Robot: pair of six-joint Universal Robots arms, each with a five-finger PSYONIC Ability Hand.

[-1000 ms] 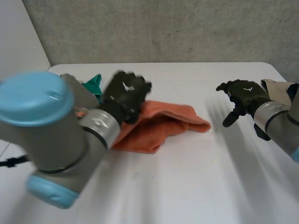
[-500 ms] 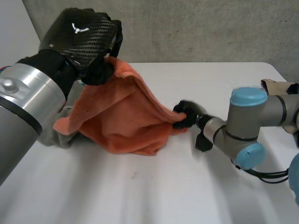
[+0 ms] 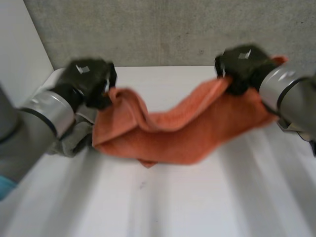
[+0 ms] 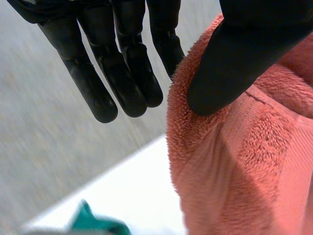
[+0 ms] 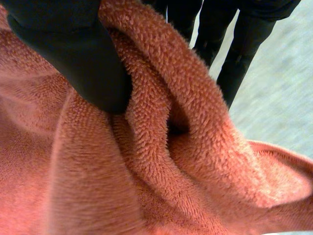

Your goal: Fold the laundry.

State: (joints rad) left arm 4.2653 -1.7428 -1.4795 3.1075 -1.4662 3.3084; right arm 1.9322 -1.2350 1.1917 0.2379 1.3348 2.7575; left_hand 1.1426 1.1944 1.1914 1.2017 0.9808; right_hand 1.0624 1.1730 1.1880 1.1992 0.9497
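Across the upper half of the frame in the head view, an orange towel (image 3: 182, 136) is held stretched between two hands above the white worktop (image 3: 197, 197). One end is gripped by the left hand (image 3: 86, 81) at the upper left of the frame, the other by the right hand (image 3: 244, 64) at the upper right. The middle sags between them. Its lowest fold may be brushing the worktop, though this cannot be made out with certainty.

In the left wrist view the towel's edge is pinched between the thumb (image 4: 230, 68) and the straight fingers (image 4: 124, 73). In the right wrist view a thick fold of the pile is clamped under the thumb (image 5: 73, 58), with the fingers (image 5: 239, 54) behind it. The towel is judged to be held this way, by opposite ends and apart, so that it can be pulled out flat before any fold is laid.

A grey cloth (image 3: 74, 140) lies on the worktop under the left forearm, and a scrap of green cloth (image 4: 95, 226) is seen beyond the left hand's fingertips. Both are judged to be waiting their turn.

No label or writing is seen on the towel. A small white mark is carried on the back of each hand, but it cannot be read.
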